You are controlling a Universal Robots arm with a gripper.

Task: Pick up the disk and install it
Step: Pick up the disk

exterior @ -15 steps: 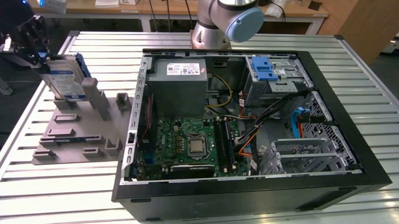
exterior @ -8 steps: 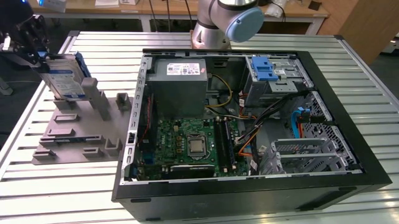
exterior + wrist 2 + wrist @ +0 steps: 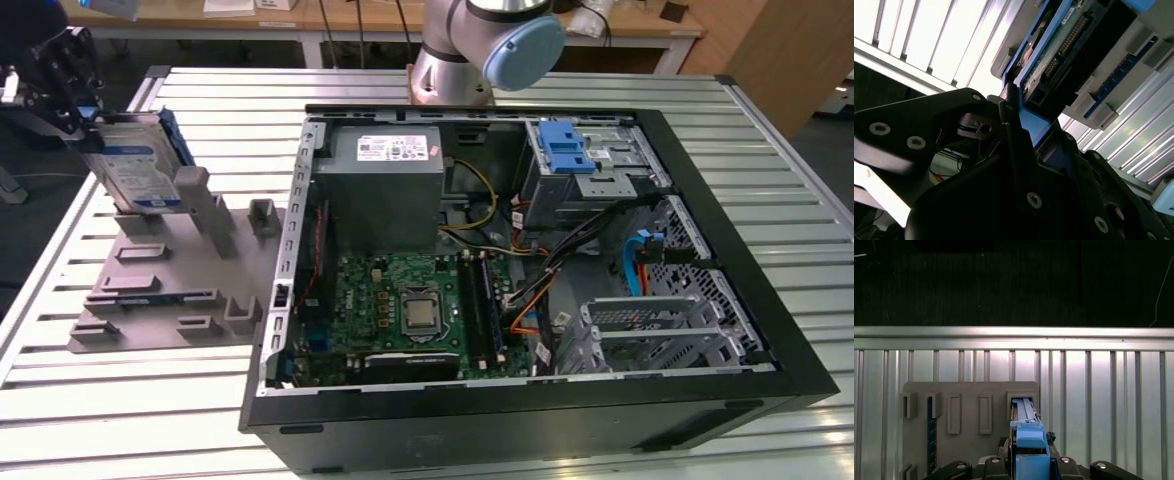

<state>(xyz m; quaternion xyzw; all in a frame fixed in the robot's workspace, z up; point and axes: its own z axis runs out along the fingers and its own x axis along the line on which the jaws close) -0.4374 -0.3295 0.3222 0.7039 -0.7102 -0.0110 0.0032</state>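
We see the fingers [image 3: 80,118] clenched on the disk [image 3: 134,168] above the grey holder.

In the second wrist view the disk's blue carrier [image 3: 1028,125] sits gripped between the two fingers, with its circuit board facing the camera. The disk stands on edge and hangs down from the fingers. Its lower end is at a slot of the grey holder [image 3: 167,290] just beneath them, and we cannot tell whether it touches the slot. The holder lies flat on the slatted metal counter [image 3: 120,420]. Well apart from the fingers, towards the exterior view's right, the open computer case [image 3: 767,300] lies on its side, a blue bracket [image 3: 566,150] atop its drive cage.
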